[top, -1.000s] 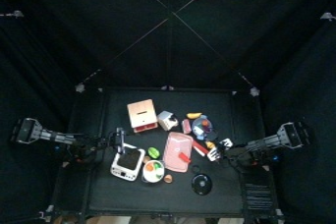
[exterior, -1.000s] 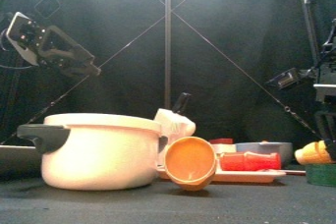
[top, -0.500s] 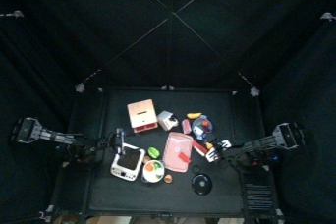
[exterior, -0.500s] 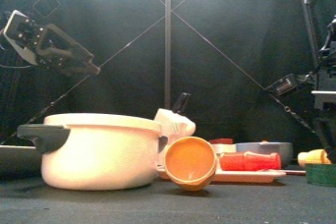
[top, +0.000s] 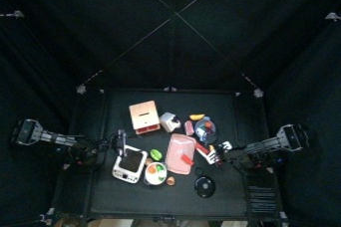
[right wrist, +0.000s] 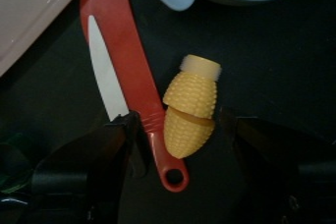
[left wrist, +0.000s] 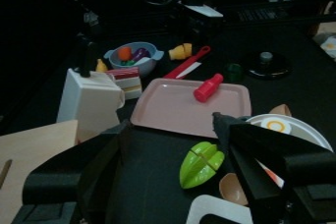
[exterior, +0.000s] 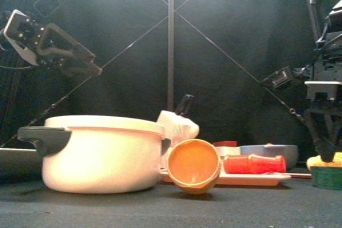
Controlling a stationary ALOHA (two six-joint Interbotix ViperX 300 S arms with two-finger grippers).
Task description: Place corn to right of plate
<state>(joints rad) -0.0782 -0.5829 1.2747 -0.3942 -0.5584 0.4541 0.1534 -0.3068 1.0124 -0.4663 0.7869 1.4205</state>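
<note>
With the right claw [right wrist: 178, 154] hanging over the table, its jaws stand wide apart and hold nothing; the corn [right wrist: 192, 116] lies on the table directly between them, just ahead of the tips. Its long axis runs straight away from the claw, roughly parallel to the jaws, cut end farthest. A red knife [right wrist: 121, 81] lies just beside it, near the one jaw, on a similar line. The plate [top: 181, 154] is near, beyond the knife. Right arm is far nearer than the left claw [left wrist: 171, 184], which rests open and empty across the table. Judgement: corn looks already set down right of plate, so a straight retreat clears it
</note>
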